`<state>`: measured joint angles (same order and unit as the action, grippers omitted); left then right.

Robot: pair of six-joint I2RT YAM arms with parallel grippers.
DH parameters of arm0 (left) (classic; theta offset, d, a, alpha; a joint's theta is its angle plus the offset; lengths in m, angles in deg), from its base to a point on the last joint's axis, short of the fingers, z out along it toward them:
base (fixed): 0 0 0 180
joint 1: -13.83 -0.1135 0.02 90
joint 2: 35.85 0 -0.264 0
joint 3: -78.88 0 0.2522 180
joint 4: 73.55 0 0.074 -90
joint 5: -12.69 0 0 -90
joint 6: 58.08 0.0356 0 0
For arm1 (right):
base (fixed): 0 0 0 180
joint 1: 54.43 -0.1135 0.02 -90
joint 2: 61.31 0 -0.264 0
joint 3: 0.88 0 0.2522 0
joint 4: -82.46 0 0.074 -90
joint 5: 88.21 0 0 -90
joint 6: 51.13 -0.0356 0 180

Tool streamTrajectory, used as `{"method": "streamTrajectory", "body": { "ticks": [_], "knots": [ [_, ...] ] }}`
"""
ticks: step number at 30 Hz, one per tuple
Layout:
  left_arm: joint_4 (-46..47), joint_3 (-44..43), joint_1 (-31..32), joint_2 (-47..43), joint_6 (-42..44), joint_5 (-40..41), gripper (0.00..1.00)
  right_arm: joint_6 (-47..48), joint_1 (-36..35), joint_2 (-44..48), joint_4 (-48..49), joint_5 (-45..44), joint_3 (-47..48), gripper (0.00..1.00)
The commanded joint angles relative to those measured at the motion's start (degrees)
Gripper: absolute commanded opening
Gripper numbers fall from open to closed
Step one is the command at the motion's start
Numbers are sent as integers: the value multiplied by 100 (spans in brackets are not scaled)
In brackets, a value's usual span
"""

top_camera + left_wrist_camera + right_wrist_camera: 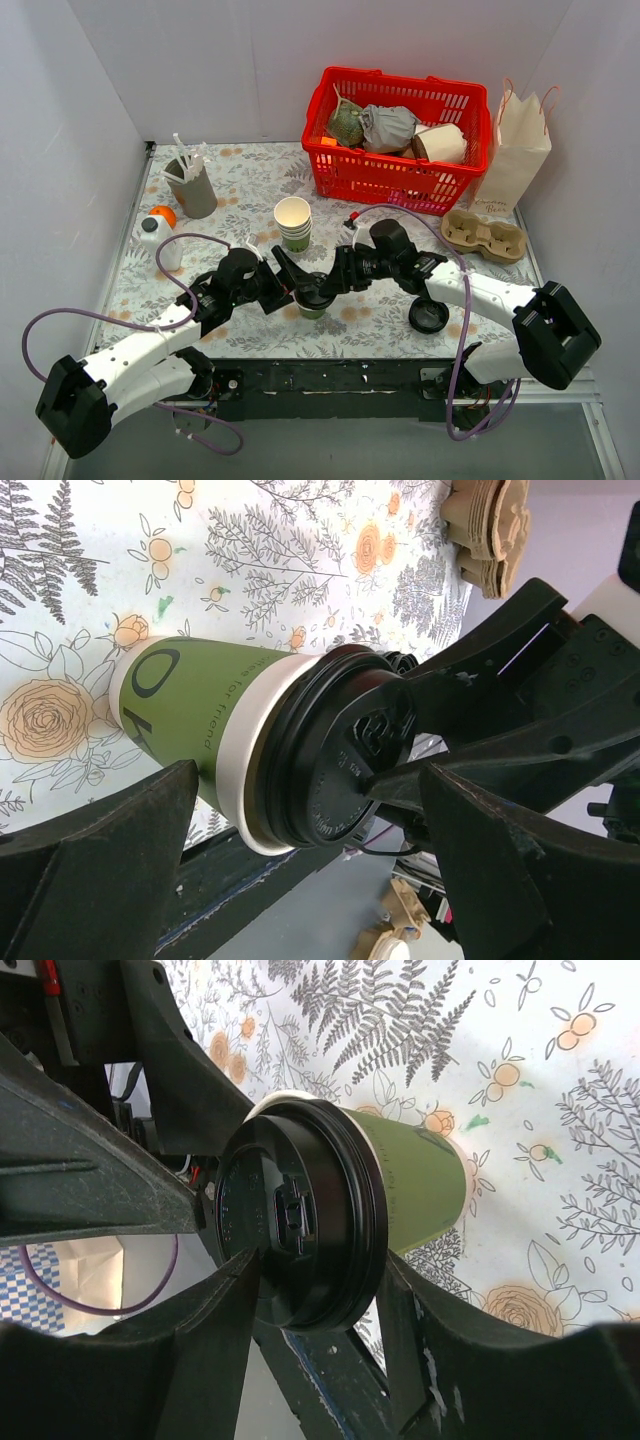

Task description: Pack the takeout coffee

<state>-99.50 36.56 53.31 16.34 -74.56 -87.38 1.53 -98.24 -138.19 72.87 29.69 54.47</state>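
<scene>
The takeout coffee (313, 303) stands near the table's front edge, a green paper cup with a black dome lid. It also shows in the left wrist view (230, 720) and the right wrist view (410, 1180). My right gripper (336, 283) reaches in from the right; in its own view (310, 1350) its jaws sit against both sides of the lid's rim. My left gripper (293, 284) is on the cup's left. In its own view (310, 880) its jaws stand wide apart on either side of the cup without touching it.
A red basket (400, 175) of items stands at the back, a paper bag (520, 150) to its right, a cardboard cup carrier (485, 235) in front of the bag. A stack of cream cups (293, 222), a loose black lid (428, 315), a grey straw holder (193, 185) and a white bottle (158, 240) stand around.
</scene>
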Motion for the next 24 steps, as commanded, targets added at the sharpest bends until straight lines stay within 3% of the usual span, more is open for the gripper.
{"method": "streamTrajectory", "body": {
  "ticks": [1,8,9,10,17,24],
  "knots": [
    [94,17,-20,-138,-14,-75,93,104,-66,-46,49,251,219,58],
    [111,140,-20,-129,-22,-136,88,271,-154,-169,-117,-47,385,64],
    [111,140,-20,-129,-22,-136,87,350,-189,-213,-187,-83,455,85],
    [102,166,-20,-138,-22,-127,87,437,-198,-248,-344,-127,482,88],
    [67,298,-20,-244,-75,-75,82,684,-347,-292,-408,-381,579,84],
    [-3,324,-20,-332,-66,57,69,737,-470,-187,-697,-417,702,79]
  ]
}}
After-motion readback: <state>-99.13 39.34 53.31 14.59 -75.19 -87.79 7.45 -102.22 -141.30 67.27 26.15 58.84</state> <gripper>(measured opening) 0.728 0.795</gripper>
